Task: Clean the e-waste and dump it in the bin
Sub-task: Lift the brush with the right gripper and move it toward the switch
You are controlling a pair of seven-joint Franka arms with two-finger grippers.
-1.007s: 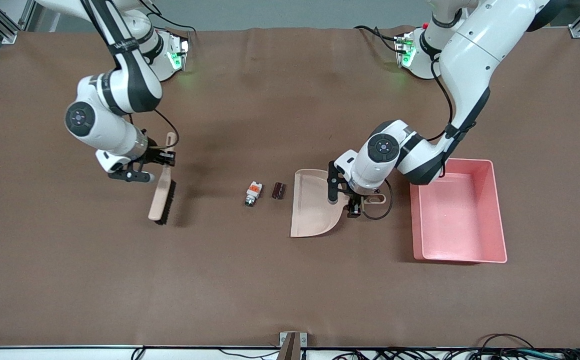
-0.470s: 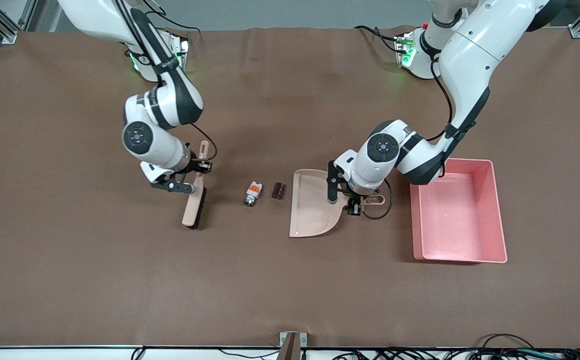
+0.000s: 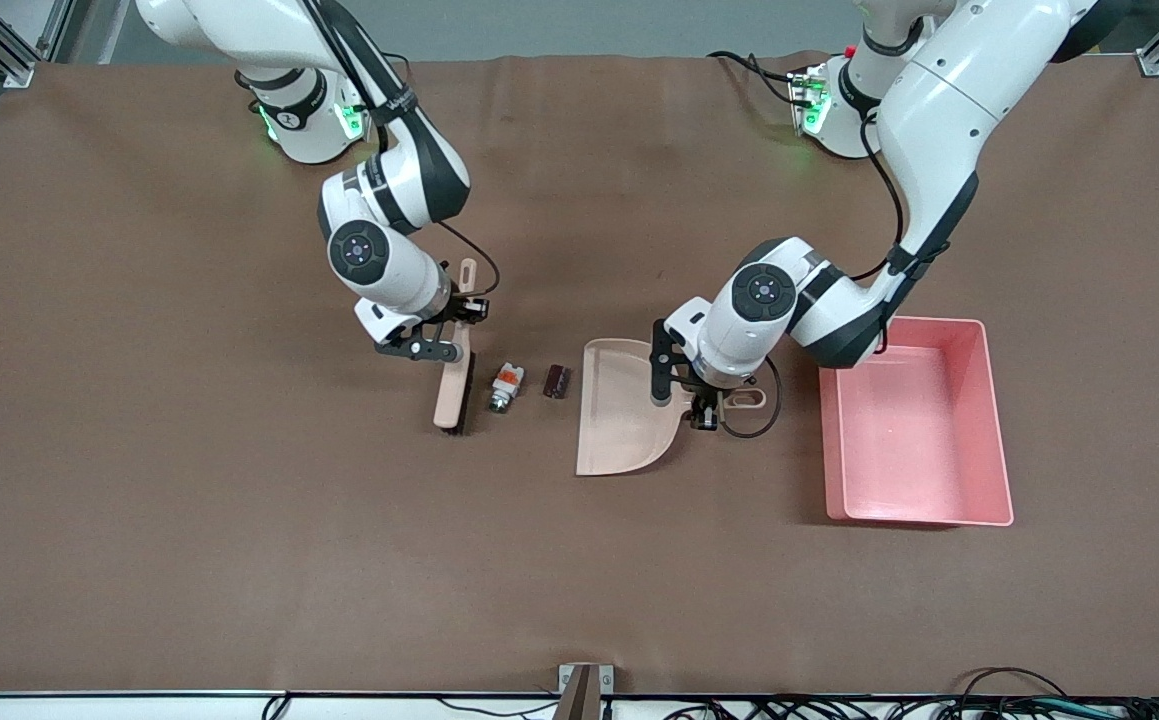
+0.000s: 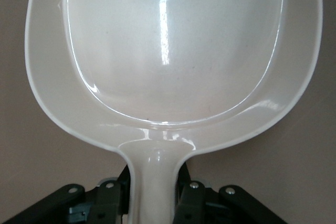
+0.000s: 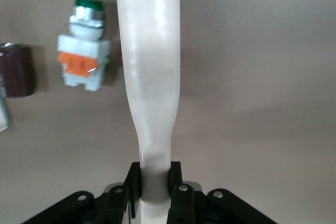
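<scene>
Right pincer [image 3: 451, 330]: we are clamping the brush [image 3: 450, 392] beside the white component [image 3: 505, 387].
Left pincer [image 3: 707, 403]: we are gripping the dustpan [image 3: 624, 425] handle.
Risk: we are risking flicking the maroon cylinder [image 3: 556, 381] past the pan's lip.

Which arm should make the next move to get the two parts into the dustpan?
The right arm. Its gripper holds the brush right beside the white part, with the dark cylinder and dustpan next in line. The left gripper just holds the dustpan's handle steady.
</scene>
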